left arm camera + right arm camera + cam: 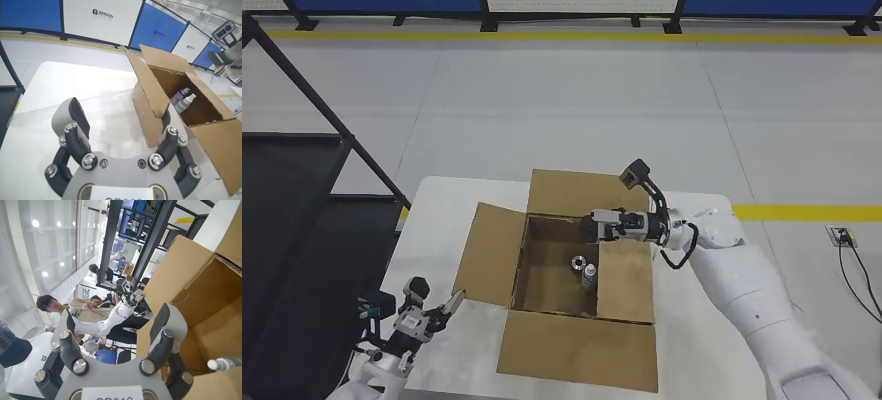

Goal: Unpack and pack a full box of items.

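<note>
An open cardboard box (577,350) stands mid-table with its flaps spread out. Two spray bottles (583,268) stand upright inside it, near the right wall; the left wrist view shows them as a blue-labelled can (180,95) and a grey bottle with a white nozzle (186,103). My right gripper (588,226) hovers over the box's far inner side, open and holding nothing. In its own view the right gripper (115,323) sits beside a box wall (208,298), with a bottle nozzle (220,364) close by. My left gripper (439,310) (122,115) is open above the table, just off the box's left flap (149,91).
The white table (442,225) has bare room to the left of the box and on the right. A black metal frame (302,250) stands off the table's left edge. The near flap reaches almost to the front edge.
</note>
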